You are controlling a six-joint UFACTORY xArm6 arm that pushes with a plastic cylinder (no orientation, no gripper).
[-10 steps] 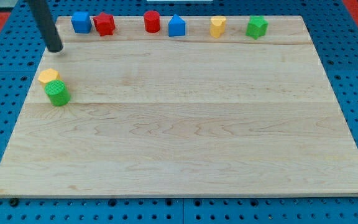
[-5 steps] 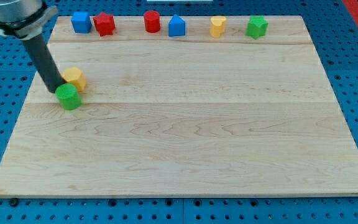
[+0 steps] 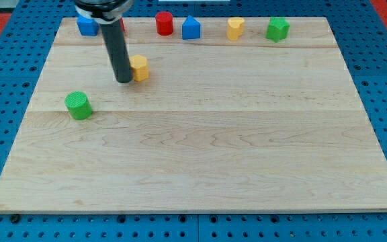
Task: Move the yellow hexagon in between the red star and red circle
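Contact is established: my tip (image 3: pixel 123 80) sits against the left side of the yellow hexagon (image 3: pixel 139 68), which lies on the counter (image 3: pixel 200 141) near the far edge, just right of the tip and short of the far row of blocks. The tool is a plain rod with nothing to spread or pinch, so it only presses sideways against the block. The goal gap lies between the red star (image 3: pixel 120 25) (mostly hidden behind the rod's upper body) and the red circle (image 3: pixel 164 23), directly beyond the hexagon. To do this step well, reposition the tip to the near side of the hexagon and push straight toward the far edge, keeping the line of push through the block's centre so it does not rotate off to one side. Slow the push as the hexagon nears the row, since an overshoot would likely knock the red circle or the star out of line. The blue block (image 3: pixel 85 25) at the far left, the blue block (image 3: pixel 191 27), the yellow block (image 3: pixel 234 28) and the green block (image 3: pixel 277 28) lie outside the path. The green cylinder (image 3: pixel 78 105) rests well apart to the near left. The rod points straight down.
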